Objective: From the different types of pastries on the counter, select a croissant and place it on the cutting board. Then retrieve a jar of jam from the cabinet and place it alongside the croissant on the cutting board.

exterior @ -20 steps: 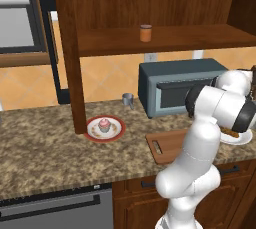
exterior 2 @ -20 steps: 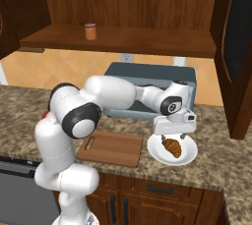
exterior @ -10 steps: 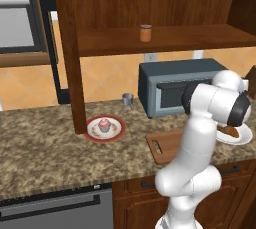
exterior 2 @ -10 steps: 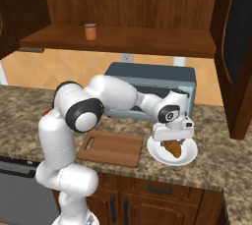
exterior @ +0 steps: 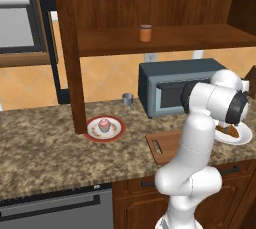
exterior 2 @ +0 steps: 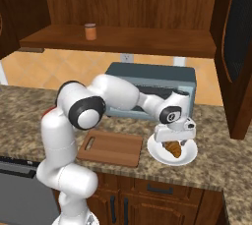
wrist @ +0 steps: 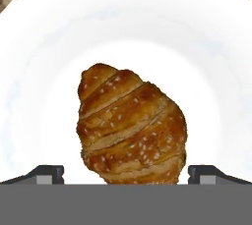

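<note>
Gripper (exterior 2: 172, 142) lowered over the white plate (exterior 2: 187, 158) at the right end of the counter (exterior 2: 221, 160), fingers spread wide. In the hand view, finger tips (wrist: 47, 173) seen at either side of the croissant (wrist: 132, 125), with a gap between each tip and the pastry: released, not pressing on it. Croissant (exterior 2: 173, 149) lying on the white plate (wrist: 49, 71), directly beneath the hand and between the two tips, its narrow end pointing away from the hand. From the left base view, croissant (exterior: 228, 131) and plate (exterior: 243, 136) partly hidden behind the arm's wrist.

Cutting board (exterior 2: 111, 147) flat on the counter just left of the plate, slot handle at its left end, bare. Jar of jam (exterior 2: 90, 31) upright on the cabinet (exterior 2: 123, 40) shelf, well apart from the gripper. Cupcake (exterior: 104, 124) on a red-rimmed plate (exterior: 92, 134) farther left on the counter (exterior: 45, 148), beside the cabinet side panel. Small grey cup (exterior: 128, 99) near the microwave (exterior: 170, 88).
</note>
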Available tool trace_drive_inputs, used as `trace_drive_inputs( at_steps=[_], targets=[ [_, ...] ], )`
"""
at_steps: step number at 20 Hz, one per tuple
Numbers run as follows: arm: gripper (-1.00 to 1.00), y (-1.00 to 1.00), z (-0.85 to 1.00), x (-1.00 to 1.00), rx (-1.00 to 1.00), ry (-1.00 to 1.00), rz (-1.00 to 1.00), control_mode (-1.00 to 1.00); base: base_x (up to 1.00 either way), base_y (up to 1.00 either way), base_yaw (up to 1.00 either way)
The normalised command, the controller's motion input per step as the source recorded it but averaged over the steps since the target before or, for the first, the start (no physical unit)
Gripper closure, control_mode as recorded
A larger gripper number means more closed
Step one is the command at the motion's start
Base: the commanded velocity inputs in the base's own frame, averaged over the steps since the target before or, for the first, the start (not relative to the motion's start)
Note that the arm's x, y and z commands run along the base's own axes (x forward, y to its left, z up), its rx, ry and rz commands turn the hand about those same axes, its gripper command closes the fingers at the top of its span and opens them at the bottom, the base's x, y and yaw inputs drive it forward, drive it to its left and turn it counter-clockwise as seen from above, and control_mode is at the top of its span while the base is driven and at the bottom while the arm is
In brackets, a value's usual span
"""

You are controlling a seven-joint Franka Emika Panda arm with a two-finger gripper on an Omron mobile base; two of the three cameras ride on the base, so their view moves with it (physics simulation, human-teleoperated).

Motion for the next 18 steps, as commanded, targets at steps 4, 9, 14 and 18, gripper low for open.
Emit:
trace_drive_inputs(
  at_steps=[4,9,14,18],
  targets=[
    [-1.00,0.00,-0.14,0.00,0.00,0.00,0.00,-1.00,0.00,0.00,0.00],
    [1.00,0.00,-0.22,0.00,0.00,0.00,0.00,-1.00,0.00,0.00,0.00],
    [1.00,0.00,0.09,0.00,0.00,-0.04,0.00,-1.00,0.00,0.00,0.00],
    [1.00,0.05,0.78,-0.06,0.00,-0.15,0.00,-1.00,0.00,0.00,0.00]
  ],
)
